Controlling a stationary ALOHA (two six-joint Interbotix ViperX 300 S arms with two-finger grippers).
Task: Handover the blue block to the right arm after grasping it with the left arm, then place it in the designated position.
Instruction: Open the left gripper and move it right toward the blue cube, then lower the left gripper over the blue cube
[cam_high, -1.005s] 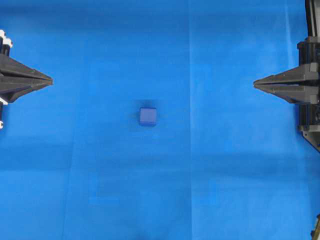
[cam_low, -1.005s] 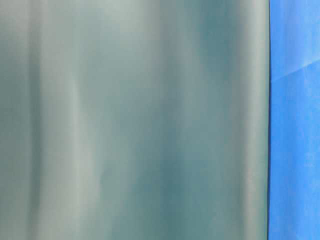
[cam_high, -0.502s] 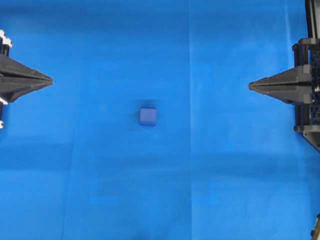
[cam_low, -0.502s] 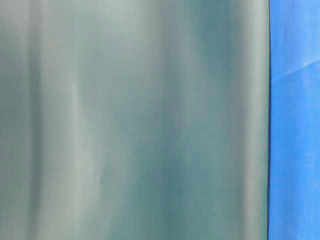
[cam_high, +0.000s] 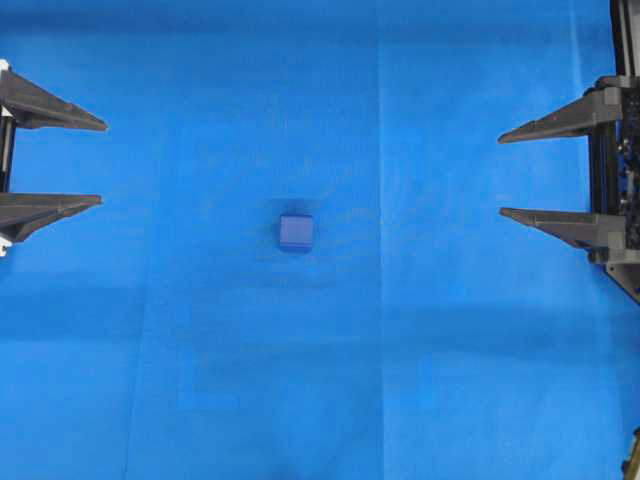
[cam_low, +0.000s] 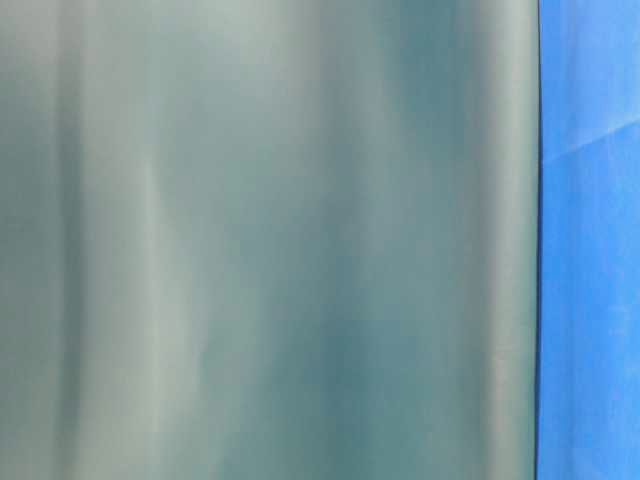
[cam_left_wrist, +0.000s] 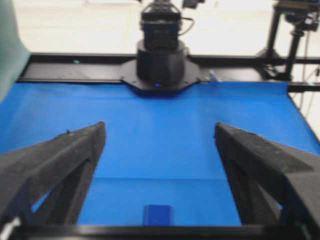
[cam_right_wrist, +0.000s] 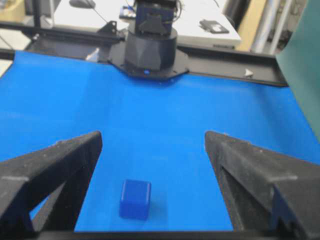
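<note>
From overhead, the blue block (cam_high: 295, 232) lies alone on the blue cloth (cam_high: 320, 380), well apart from the left gripper (cam_high: 102, 163) and right gripper (cam_high: 500, 174), both spread wide and empty; the table-level view shows a blurred grey-green sheet (cam_low: 270, 240) and a strip of the blue cloth; both wrist views show the block low between spread fingers (cam_left_wrist: 60, 160), touching neither

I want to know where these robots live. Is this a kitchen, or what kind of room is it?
Not a kitchen: it looks like a robot lab. Two arms face each other across a blue cloth, the left gripper and right gripper open, with one blue block between them. A camera stand stands behind.
</note>
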